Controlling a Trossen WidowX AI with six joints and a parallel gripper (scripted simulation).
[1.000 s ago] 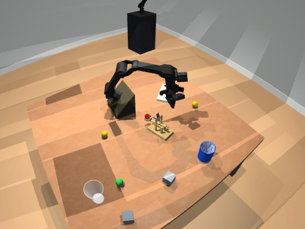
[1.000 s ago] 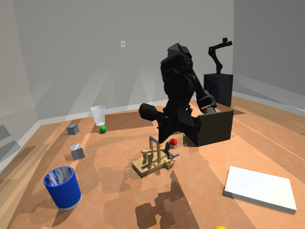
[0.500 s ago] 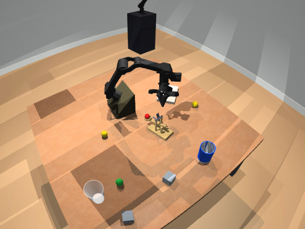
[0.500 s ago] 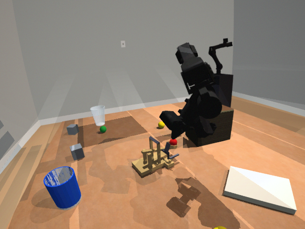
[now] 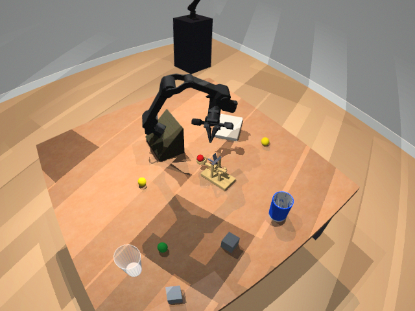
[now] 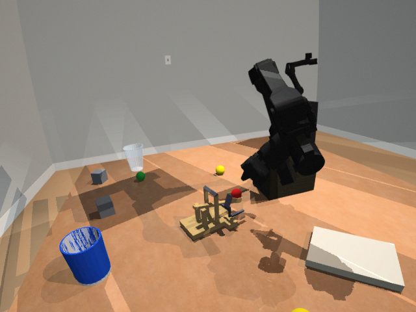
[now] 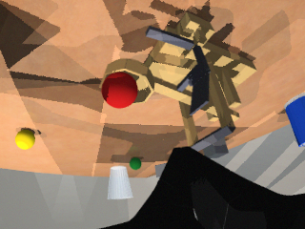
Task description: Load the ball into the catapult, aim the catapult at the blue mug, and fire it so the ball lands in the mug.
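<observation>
The red ball (image 5: 200, 157) (image 6: 236, 193) (image 7: 119, 90) sits in the cup at the end of the catapult's throwing arm. The wooden catapult (image 5: 227, 182) (image 6: 192, 229) (image 7: 243, 72) stands upright near the middle of the table, its cup end on the side away from the mug. The blue mug (image 5: 279, 210) (image 6: 88, 262) (image 7: 298, 121) stands upright near the table's edge, roughly in line with the catapult's base. My gripper (image 5: 210, 140) (image 6: 244, 177) (image 7: 181, 155) is shut and empty, pointing down above the table near the catapult's cup end. I see no contact with the ball or catapult.
A white slab (image 5: 234, 121) (image 6: 352, 249) lies behind the gripper; a dark wedge block (image 5: 174, 144) stands beside the arm. Also on the table are two yellow balls (image 5: 264, 141) (image 5: 142, 182), a green ball (image 5: 162, 247), a clear cup (image 5: 127, 259) and two grey blocks (image 5: 229, 242) (image 5: 174, 294).
</observation>
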